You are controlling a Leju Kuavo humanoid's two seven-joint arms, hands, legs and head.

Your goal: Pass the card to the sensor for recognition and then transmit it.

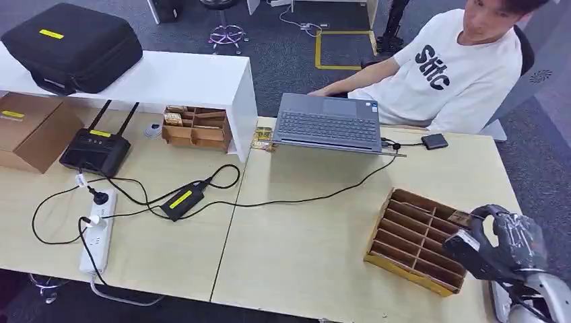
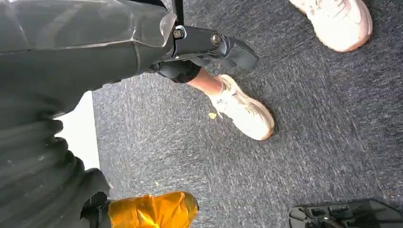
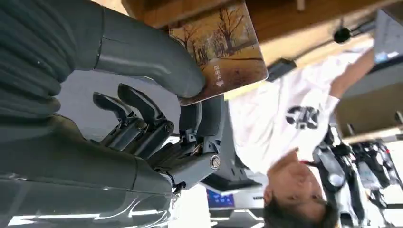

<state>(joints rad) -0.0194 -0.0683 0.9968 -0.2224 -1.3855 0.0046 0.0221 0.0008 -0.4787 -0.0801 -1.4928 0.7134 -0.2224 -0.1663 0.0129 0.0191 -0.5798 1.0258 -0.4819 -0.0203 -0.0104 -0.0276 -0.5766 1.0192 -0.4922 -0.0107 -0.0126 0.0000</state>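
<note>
Right hand [image 1: 499,243] pinches card [image 3: 219,50] over slotted wooden tray [image 1: 404,235]; pickup done. Sensor pass and handover pending. Left hand [image 2: 52,175] state: open and empty

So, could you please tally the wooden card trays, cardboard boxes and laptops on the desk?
Wooden card trays: 2, a slotted tray by the right robot hand, another under the shelf
Cardboard boxes: 1
Laptops: 1
Total: 4

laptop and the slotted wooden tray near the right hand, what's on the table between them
In the head view, only bare tabletop and one black cable lie between the laptop and the wooden tray; the cable runs from the laptop's right side toward the black adapter.
</note>
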